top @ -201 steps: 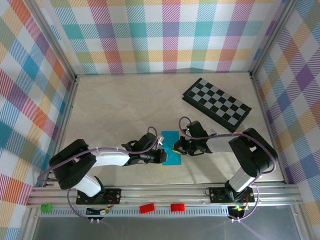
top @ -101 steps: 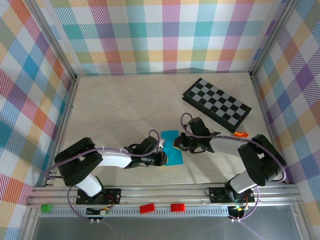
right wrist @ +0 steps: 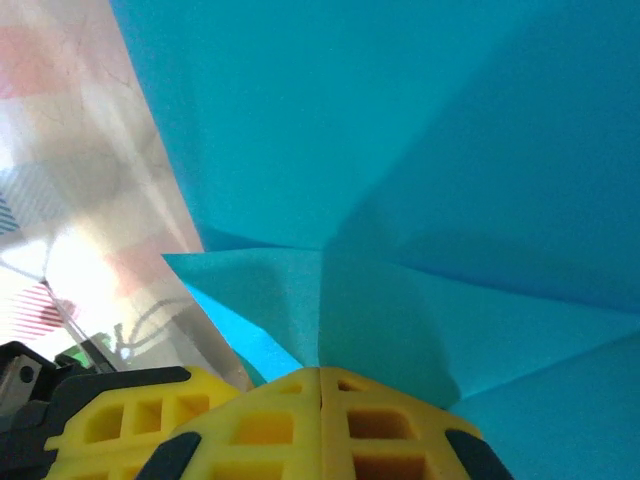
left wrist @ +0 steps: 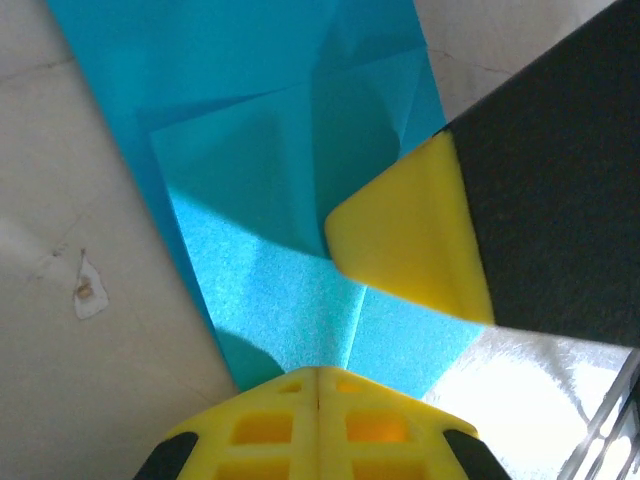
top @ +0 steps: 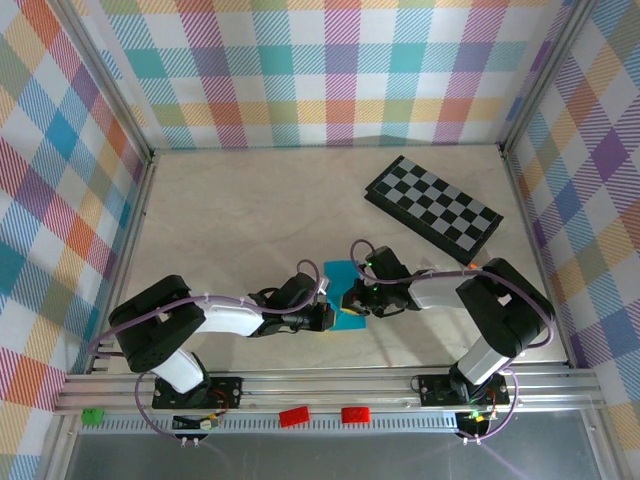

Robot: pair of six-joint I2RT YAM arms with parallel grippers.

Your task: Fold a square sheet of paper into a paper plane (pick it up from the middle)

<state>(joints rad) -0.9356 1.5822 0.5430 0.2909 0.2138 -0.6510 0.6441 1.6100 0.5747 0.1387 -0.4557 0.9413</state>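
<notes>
The square sheet of paper [top: 345, 274] is cyan-blue and lies on the table just ahead of the arm bases, folded into an oblong with creased triangular flaps [left wrist: 270, 200]. My left gripper [top: 328, 316] is shut, and its yellow tips [left wrist: 318, 372] press down on the paper's near edge at a crease. My right gripper [top: 351, 300] is shut too, its tips [right wrist: 320, 372] resting on the folded layers [right wrist: 400, 120] from the right. In the left wrist view a yellow finger of the right gripper [left wrist: 410, 240] sits on the paper close ahead.
A black-and-grey checkered board [top: 432, 207] lies at the back right. Plaid walls enclose the table on three sides. An aluminium rail [top: 330, 385] runs along the near edge, with red clips [top: 295, 415] below it.
The right arm swung outward and back; its gripper has come down a little nearer on the paper. The left gripper shifted slightly down at the near edge. The paper has hardly moved.
</notes>
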